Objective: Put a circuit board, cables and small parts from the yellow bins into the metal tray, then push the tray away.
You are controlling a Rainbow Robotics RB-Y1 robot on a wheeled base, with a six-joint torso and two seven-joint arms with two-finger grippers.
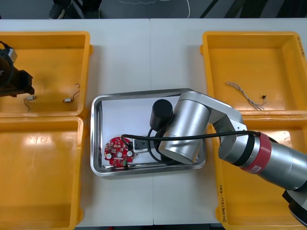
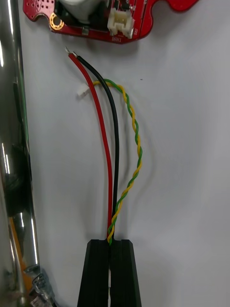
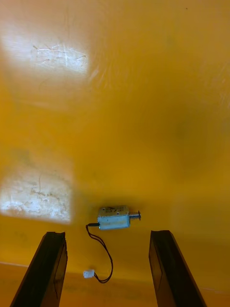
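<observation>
Right wrist view showed my right gripper (image 2: 110,242) clenched on a cable bundle (image 2: 115,158) of one red lead, one black and a twisted yellow-and-green pair. The black fingers were nearly together, with the leads pinched at their tips. The bundle stretched out over the white floor of the shiny metal tray (image 2: 14,144), and its free ends stopped just short of the round red circuit board (image 2: 96,14) already lying there. The front view placed that board toward the tray's near left corner.

My left gripper (image 3: 108,234) hung open over the far yellow plastic bin (image 1: 48,34) on the left. Its fingers stood either side of a small boxy metal part (image 3: 114,217) trailing a thin black lead.

I judged the release to be the risky moment on the right. The leads were thin and wedged between the pads, so one could cling to a finger and be dragged back out as the arm lifted. The tray's wall also stood close beside the gripper — a careless retreat might clip it and shove the tray early.

On the left, closing off-centre could catch only the lead, leaving the part to swing or drop. The bin floor looked slick, so the part might skid aside instead of seating between the fingers.
</observation>
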